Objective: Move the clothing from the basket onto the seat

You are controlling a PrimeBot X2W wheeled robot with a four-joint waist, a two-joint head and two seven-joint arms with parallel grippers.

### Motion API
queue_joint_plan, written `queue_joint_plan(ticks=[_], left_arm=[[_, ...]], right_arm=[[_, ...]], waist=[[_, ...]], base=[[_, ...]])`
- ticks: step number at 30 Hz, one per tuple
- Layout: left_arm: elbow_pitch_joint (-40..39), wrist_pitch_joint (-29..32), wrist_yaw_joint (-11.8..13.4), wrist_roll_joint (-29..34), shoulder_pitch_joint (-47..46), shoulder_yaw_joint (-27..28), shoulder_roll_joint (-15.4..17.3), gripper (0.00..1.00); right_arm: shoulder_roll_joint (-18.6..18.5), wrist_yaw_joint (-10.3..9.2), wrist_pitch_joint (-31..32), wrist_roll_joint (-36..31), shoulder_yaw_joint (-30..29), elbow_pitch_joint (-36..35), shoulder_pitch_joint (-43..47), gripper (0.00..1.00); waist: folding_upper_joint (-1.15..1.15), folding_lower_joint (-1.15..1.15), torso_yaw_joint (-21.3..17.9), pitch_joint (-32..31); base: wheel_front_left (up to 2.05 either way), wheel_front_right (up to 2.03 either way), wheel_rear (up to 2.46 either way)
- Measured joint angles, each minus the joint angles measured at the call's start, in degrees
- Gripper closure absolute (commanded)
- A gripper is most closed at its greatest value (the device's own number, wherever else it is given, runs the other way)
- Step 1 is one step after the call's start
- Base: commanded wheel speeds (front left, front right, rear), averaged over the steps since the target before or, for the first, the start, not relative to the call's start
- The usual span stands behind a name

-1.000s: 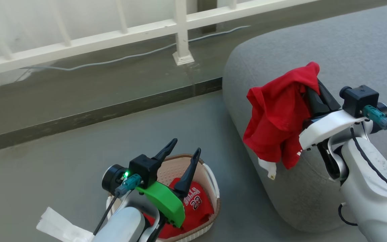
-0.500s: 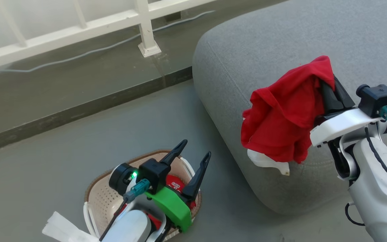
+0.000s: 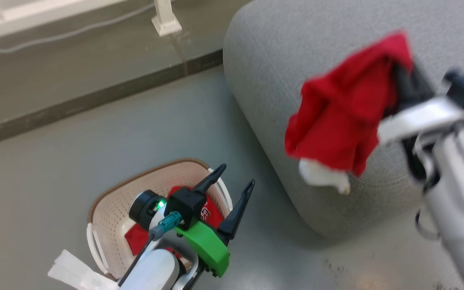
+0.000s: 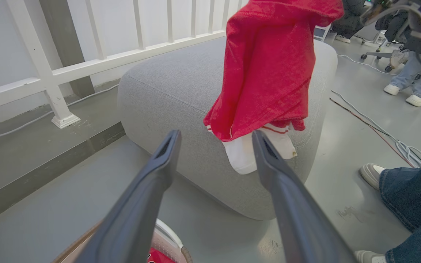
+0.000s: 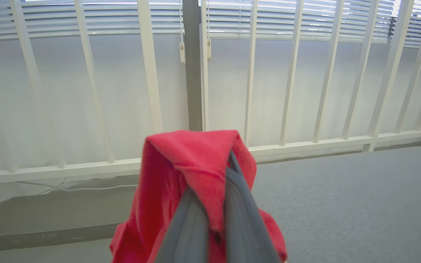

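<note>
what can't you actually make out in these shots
- Head view: the right claw and the red garment it holds are motion-blurred; any print is unreadable.
- Right wrist view: fabric drapes over the claw, hiding where it pinches.
- Head view: the left claw covers most of the red jersey in the basket; lettering cut short.
- Left wrist view: basket cut by the bottom edge; people cut by the right edge, just legs and shoes.

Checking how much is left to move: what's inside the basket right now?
Red clothing with white lettering lies in the basket. The open left claw and its arm cover the basket's near side, so anything more there is hidden.
</note>
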Motion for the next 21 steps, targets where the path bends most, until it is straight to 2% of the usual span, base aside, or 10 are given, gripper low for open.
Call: queue_joint_plan(ticks=[10, 14, 21], left_arm=[[-4.05, 2.25, 0.27, 0.91, -2.87, 0.1, 0.37, 0.0], [-5.61, 3.52, 0.27, 2.43, -4.3, -0.08, 0.74, 0.0], [-9.17, 5.08, 0.34, 3.33, -6.68, 0.19, 2.21, 0.0]], right_arm=[[-3.56, 0.14, 1.8, 0.27, -4.72, 0.45, -19.61, 1.0], [-6.59, 0.45, 4.44, 1.23, -7.89, 3.52, -25.47, 1.0], [-11.73, -0.62, 7.03, 2.21, -12.34, 5.95, -33.81, 1.0]], waist=[[0.0, 0.0, 0.86, 6.87], [0.0, 0.0, 1.69, 9.91], [0.0, 0.01, 4.16, 15.15]], base=[[0.0, 0.0, 0.0], [0.0, 0.0, 0.0], [0.0, 0.0, 0.0]])
